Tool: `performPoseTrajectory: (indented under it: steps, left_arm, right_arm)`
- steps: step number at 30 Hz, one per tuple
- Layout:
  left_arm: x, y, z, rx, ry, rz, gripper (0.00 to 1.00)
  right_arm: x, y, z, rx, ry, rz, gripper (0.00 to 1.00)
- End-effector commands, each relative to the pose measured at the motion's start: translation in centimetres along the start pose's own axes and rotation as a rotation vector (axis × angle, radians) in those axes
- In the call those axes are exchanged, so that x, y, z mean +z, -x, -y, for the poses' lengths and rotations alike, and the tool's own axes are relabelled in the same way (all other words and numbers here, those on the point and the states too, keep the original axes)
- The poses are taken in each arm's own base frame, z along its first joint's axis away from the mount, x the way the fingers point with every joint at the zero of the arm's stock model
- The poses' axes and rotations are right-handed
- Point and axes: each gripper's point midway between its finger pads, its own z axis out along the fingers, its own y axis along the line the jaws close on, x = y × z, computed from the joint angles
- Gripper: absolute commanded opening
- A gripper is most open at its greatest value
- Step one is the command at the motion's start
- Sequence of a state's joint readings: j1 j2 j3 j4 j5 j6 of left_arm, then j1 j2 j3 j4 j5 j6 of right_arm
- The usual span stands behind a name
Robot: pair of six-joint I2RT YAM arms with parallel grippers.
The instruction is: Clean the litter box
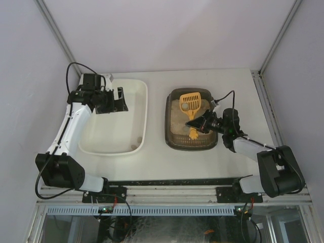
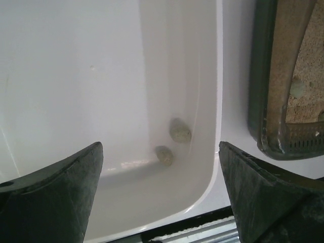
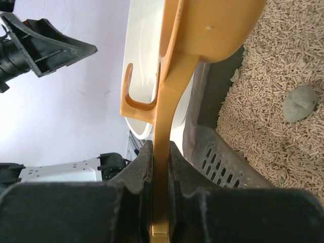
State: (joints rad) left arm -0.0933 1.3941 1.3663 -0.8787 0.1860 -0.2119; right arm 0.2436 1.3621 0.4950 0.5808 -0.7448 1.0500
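The dark litter box (image 1: 170, 129) with pale pellet litter stands right of centre. My right gripper (image 1: 196, 124) is shut on the handle of a yellow scoop (image 1: 191, 101) whose head is over the litter. The right wrist view shows the handle (image 3: 167, 116) clamped between the fingers (image 3: 136, 172), the box wall (image 3: 223, 157), and a grey clump (image 3: 298, 104) on the litter. In the top view a grey clump (image 1: 185, 106) shows at the scoop head; I cannot tell if it is in the scoop. My left gripper (image 1: 119, 99) is open and empty over the white tub (image 1: 145, 114).
The white tub (image 2: 212, 167) holds two grey clumps (image 2: 180, 130) near its front right corner. The litter box (image 2: 263, 101) also shows in the left wrist view, with a clump (image 2: 297, 88) on its litter. A metal rail runs along the table's near edge, with walls on three sides.
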Motion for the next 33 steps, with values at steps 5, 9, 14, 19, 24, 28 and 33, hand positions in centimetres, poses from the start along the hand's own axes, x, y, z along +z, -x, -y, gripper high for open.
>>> performPoseTrajectory:
  steps: [5, 9, 14, 19, 24, 28, 33]
  left_arm:
    - [-2.9, 3.1, -5.3, 0.088, 0.110, -0.034, 1.00]
    - [-3.9, 2.2, -9.3, -0.053, 0.132, -0.050, 1.00]
    - [-5.6, 0.1, -13.7, -0.158, 0.181, -0.118, 0.99]
    - [-6.5, -1.2, -16.8, -0.275, 0.187, -0.068, 1.00]
    - [-6.0, -2.1, -16.6, -0.314, 0.140, -0.079, 1.00]
    - [-6.3, -2.1, -16.5, -0.303, 0.142, -0.074, 1.00]
    - [-6.3, -1.8, -15.6, -0.295, 0.093, -0.081, 1.00]
  right_arm:
    - [3.6, -3.3, -6.9, -0.189, 0.028, -0.147, 0.00]
    - [6.7, -6.8, -9.0, -0.276, -0.045, -0.290, 0.00]
    - [11.0, -10.6, -10.5, -0.455, -0.167, -0.419, 0.00]
    - [13.0, -13.7, -9.1, -0.724, -0.371, -0.506, 0.00]
    - [13.6, -14.3, -9.2, -1.097, -0.559, -0.465, 0.00]
    - [13.3, -14.1, -9.9, -1.377, -0.663, -0.402, 0.00]
    - [12.9, -13.4, -11.2, -1.598, -0.724, -0.311, 0.00]
